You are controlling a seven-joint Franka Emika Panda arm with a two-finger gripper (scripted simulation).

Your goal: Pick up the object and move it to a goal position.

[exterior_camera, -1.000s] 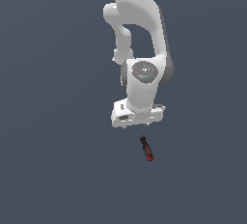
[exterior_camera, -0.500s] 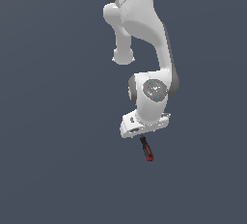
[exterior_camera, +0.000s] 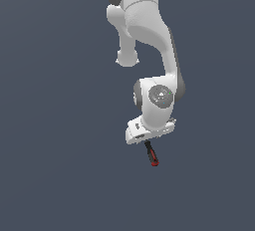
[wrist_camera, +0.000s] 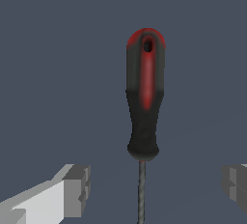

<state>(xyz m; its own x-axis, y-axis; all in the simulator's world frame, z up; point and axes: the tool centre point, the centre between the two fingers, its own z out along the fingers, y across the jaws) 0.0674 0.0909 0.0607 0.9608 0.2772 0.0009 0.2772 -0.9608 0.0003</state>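
The screwdriver (exterior_camera: 151, 155) lies on the dark grey floor, its red-and-black handle (wrist_camera: 144, 97) showing large in the wrist view and its thin dark shaft (wrist_camera: 141, 191) running between my fingers. My gripper (wrist_camera: 157, 189) is open, low over the shaft, one finger (wrist_camera: 72, 191) on each side and apart from it. In the exterior view the white hand (exterior_camera: 148, 131) hides the fingers and the shaft; only the handle sticks out below it.
The plain dark grey floor (exterior_camera: 60, 165) lies all around. The white arm (exterior_camera: 142, 36) rises above the hand toward the top of the exterior view.
The arm has bent further and the hand has come down onto the screwdriver, now covering its shaft. The screwdriver has not moved.
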